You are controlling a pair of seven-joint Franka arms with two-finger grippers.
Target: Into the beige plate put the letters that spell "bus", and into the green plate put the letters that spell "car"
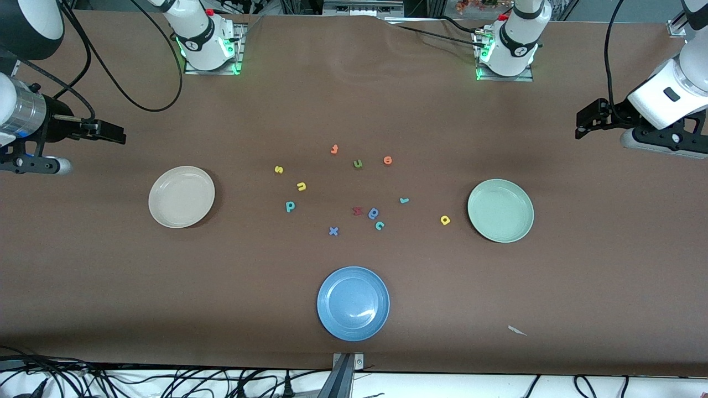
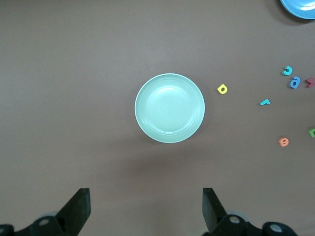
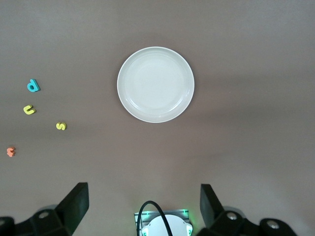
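Both arms wait high at the table's ends. Left gripper (image 2: 145,211) hangs over bare table at the left arm's end, jaws spread wide, nothing between them. Right gripper (image 3: 142,209) likewise at the right arm's end, jaws released, empty.

No letter picked yet; all lie loose in the middle of the table (image 1: 354,99), between the plates.

"bus" set: yellow s (image 1: 279,169), yellow-orange u (image 1: 301,186) and teal b (image 1: 290,207) sit toward the beige plate (image 1: 181,197), well spaced. "car" set: yellow a (image 1: 445,220) lies just beside the green plate (image 1: 500,210); teal r (image 1: 404,200) near it; teal c (image 1: 379,225) is touching or almost touching a blue letter (image 1: 373,213).

Judgement: start with the isolated ones, the a for the left arm, the s or b for the right. Come straight down, jaws astride the piece, and pinch low since the foam is thin. Take care at the c: a crowded grasp could drag its blue neighbour. Avoid the olive-green u (image 1: 358,163).

Containers: beige plate empty. Green plate empty. Blue plate (image 1: 353,303), nearest the front camera, also empty.
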